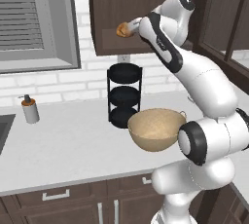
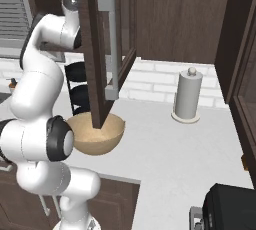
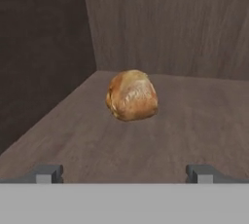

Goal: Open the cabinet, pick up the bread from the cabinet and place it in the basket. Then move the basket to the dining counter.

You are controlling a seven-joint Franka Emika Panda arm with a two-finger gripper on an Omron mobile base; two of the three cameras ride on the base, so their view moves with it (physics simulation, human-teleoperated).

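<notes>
Bread (image 3: 132, 102) on cabinet (image 3: 194, 33) shelf; basket (image 1: 155, 129) empty; pincer (image 3: 124, 173) apart.

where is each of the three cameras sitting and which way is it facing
Left base view: behind the arm to its left, facing the brick wall; arm rises lower right toward the bread.
Right base view: behind to its right, facing the open cabinet door; arm at left.
Hand view: on the hand, looking into the cabinet at the bread; open gripper tips below.
Both base views share the basket and black rack.
</notes>
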